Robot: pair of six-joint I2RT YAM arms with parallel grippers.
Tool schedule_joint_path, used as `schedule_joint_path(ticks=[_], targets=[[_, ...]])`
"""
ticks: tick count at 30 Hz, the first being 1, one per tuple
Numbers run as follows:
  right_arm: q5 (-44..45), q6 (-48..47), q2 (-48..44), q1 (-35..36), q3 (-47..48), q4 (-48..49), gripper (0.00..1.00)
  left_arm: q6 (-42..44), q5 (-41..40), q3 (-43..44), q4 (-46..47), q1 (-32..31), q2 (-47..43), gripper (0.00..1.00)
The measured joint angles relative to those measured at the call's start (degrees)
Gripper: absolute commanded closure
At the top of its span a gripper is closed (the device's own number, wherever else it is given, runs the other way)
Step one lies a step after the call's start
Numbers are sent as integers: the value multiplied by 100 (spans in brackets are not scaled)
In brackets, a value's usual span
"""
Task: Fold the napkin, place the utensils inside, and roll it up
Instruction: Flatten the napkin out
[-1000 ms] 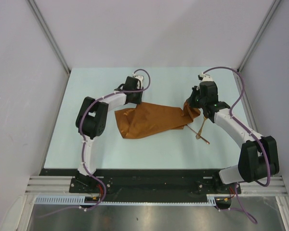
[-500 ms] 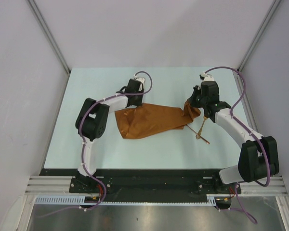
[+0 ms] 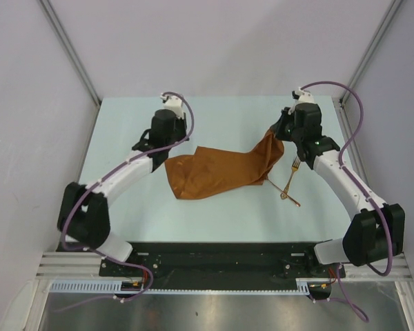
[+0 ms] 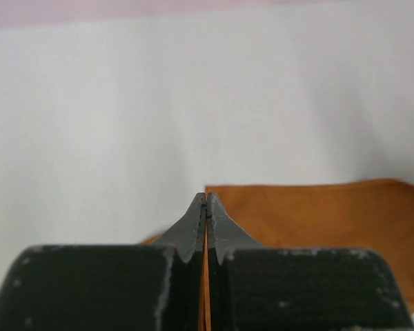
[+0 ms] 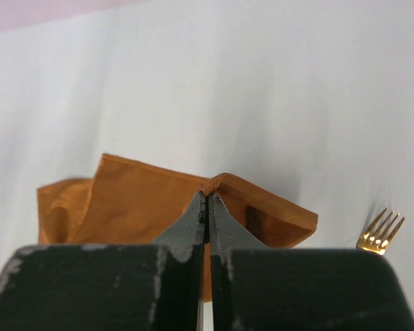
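Looking across the table [image 3: 124, 200], I see the napkin [image 3: 217, 174] lying as a long, crumpled strip from left to right, and this direction is what matters for the coming move. The left gripper [image 4: 205, 201] stands at its left end with the fingers pressed together. In its own camera a thin orange line runs between them, but I judge that this is the napkin lying on the table below, and that the gripper holds nothing. The right gripper [image 5: 207, 198] is at the other end, closed firmly on a fold of the napkin, and it holds that corner up from the table, toward the far side. So only the right arm has an end, and the long axis runs straight between the two ends. In my judgement the napkin is not yet spread or folded; pulling the two ends apart along this line would flatten it. The utensils [image 3: 290, 186] lie on the table just beside the right end, on the near side, closer to the right arm. The prongs of the fork [image 5: 381, 232] are apart from the napkin.
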Motion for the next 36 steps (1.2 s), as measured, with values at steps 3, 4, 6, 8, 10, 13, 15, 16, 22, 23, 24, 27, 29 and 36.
schedule_joint_path(ticks=[3, 4, 6, 8, 10, 13, 15, 16, 22, 23, 24, 27, 29, 36], targets=[[-46, -28, -166, 2, 170, 9, 100, 2, 120, -66, 234, 107, -546, 98], [-52, -37, -214, 2, 219, 9, 100, -2, 229, 9, 243, 173, -568, 94], [-66, -37, -245, 0, 295, 9, 100, -31, 459, 249, 166, 284, -348, 80], [-81, -33, -240, 0, 328, 2, 100, -74, 737, 472, 90, 354, 96, 70], [-92, -26, -221, 0, 323, -55, 100, -177, 1008, 632, -46, 376, 693, 61], [-116, 11, -197, 0, 264, -92, 100, -280, 1303, 791, -393, 374, 1530, 52], [-129, 39, -168, 0, 208, -118, 100, -382, 1471, 901, -671, 372, 1991, 48], [-133, 46, -146, 0, 188, -120, 100, -402, 1523, 957, -787, 372, 2151, 47], [-238, 120, 79, 0, 166, -177, 100, -531, 1624, 1482, -1134, 372, 2680, 46], [-254, 125, 111, 0, 166, -192, 100, -542, 1609, 1491, -1132, 372, 2682, 47], [-269, 133, 133, 0, 166, -201, 100, -568, 1600, 1491, -1132, 372, 2682, 48], [-293, 144, 221, 0, 168, -240, 100, -581, 1578, 1495, -1147, 367, 2717, 50], [-299, 142, 269, 0, 170, -293, 100, -579, 1497, 1513, -1187, 348, 2767, 50], [-348, 144, 352, 0, 170, -400, 100, -518, 938, 1541, -1342, 116, 2837, 50]])
